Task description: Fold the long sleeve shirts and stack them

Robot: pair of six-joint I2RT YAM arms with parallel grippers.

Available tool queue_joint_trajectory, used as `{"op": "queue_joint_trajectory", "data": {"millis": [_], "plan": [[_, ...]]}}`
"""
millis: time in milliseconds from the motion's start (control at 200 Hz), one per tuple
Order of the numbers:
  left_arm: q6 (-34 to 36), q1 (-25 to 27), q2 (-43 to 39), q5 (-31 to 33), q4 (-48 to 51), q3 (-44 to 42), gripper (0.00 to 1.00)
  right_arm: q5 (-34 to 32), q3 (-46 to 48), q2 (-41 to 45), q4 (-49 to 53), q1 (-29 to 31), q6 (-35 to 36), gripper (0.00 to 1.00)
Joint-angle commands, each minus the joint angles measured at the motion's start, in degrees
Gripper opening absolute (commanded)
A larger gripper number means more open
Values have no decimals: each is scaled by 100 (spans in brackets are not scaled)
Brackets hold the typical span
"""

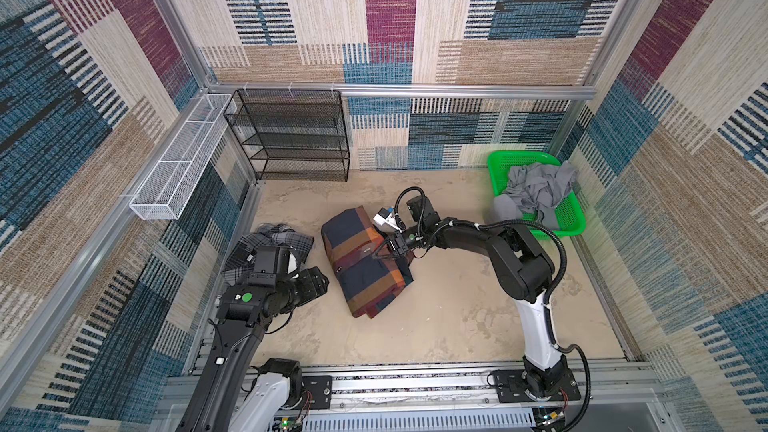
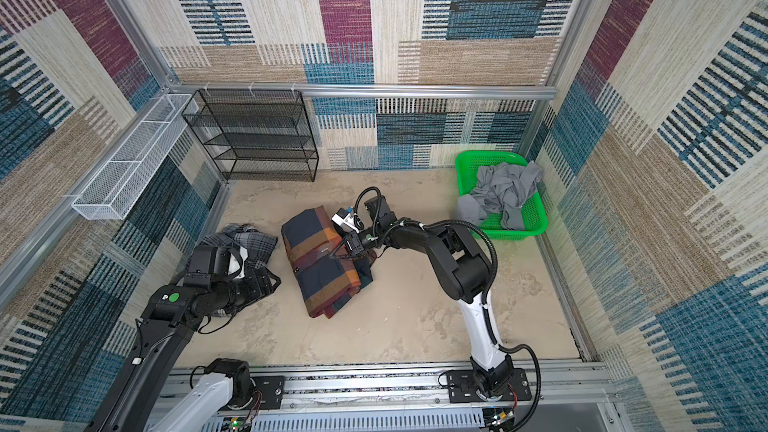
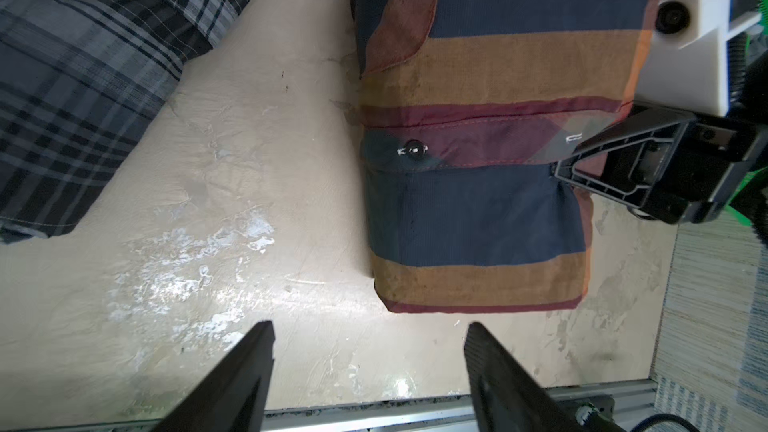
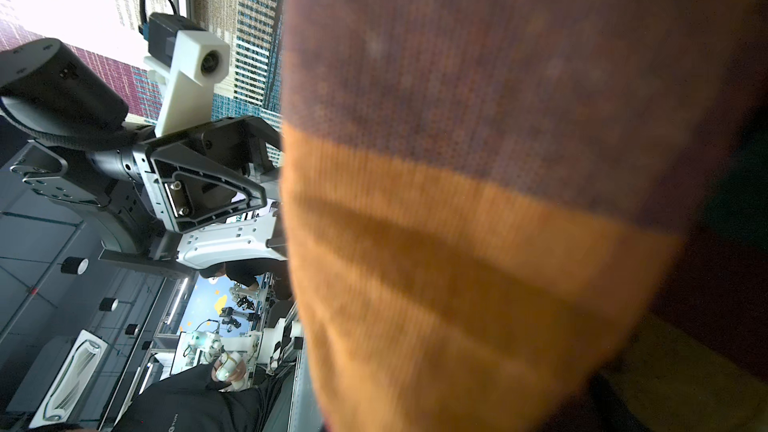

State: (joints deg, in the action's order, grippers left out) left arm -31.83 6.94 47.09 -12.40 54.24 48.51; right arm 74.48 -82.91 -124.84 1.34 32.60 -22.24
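Note:
The large long sleeve shirt [image 1: 357,276] [image 2: 320,284], in navy, orange and red checks, lies folded into a thick bundle mid-table. My right gripper [image 1: 376,256] [image 2: 333,254] [image 3: 557,171] is shut on a fold at the bundle's right side. Its cloth [image 4: 457,243] fills the right wrist view and hides those fingers. The grey-black-white plaid shirt [image 1: 274,236] [image 2: 249,238] [image 3: 83,76] lies crumpled to the left. My left gripper [image 1: 323,280] [image 2: 276,281] [image 3: 370,326] hovers open and holds nothing, just left of the bundle's near end.
A green basket [image 1: 498,162] [image 2: 465,160] with grey clothes [image 1: 536,193] sits at the back right. A black mesh rack [image 1: 291,135] stands against the back wall, a white wire basket [image 1: 178,160] on the left wall. A metal rail [image 3: 374,413] runs along the front.

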Motion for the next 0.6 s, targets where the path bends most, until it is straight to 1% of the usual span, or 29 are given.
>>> {"op": "queue_joint_trajectory", "data": {"millis": [0,75,185,260,321,386,416,446,546,571,596], "plan": [[-68,9,156,-74,-185,9,76,-30,-133,-289,-23,-75,-87,0],[-68,9,365,-38,-387,14,76,-114,-190,-465,-4,-135,-91,0],[-153,18,1034,-68,-713,327,75,-111,-175,-660,-146,-211,-177,0],[-216,27,1722,-19,-1035,645,74,-144,-169,-751,-196,-260,-206,0],[-213,104,2349,171,-1159,1048,74,-168,-190,-817,-217,-310,-217,0],[-424,157,3005,-145,-1327,1454,72,-176,-189,-857,-310,-350,-304,0],[-510,260,3248,-177,-1421,1655,72,-171,-196,-872,-327,-354,-318,0],[-534,390,3464,-42,-1458,1826,72,-200,-209,-890,-302,-360,-310,0],[-356,831,4228,894,-1327,2602,72,-273,-220,-912,-375,-367,-389,0],[-353,896,4412,1032,-1282,2773,72,-283,-217,-935,-403,-366,-423,0],[-383,935,4583,1026,-1276,2898,72,-297,-216,-937,-414,-365,-430,0]]}}
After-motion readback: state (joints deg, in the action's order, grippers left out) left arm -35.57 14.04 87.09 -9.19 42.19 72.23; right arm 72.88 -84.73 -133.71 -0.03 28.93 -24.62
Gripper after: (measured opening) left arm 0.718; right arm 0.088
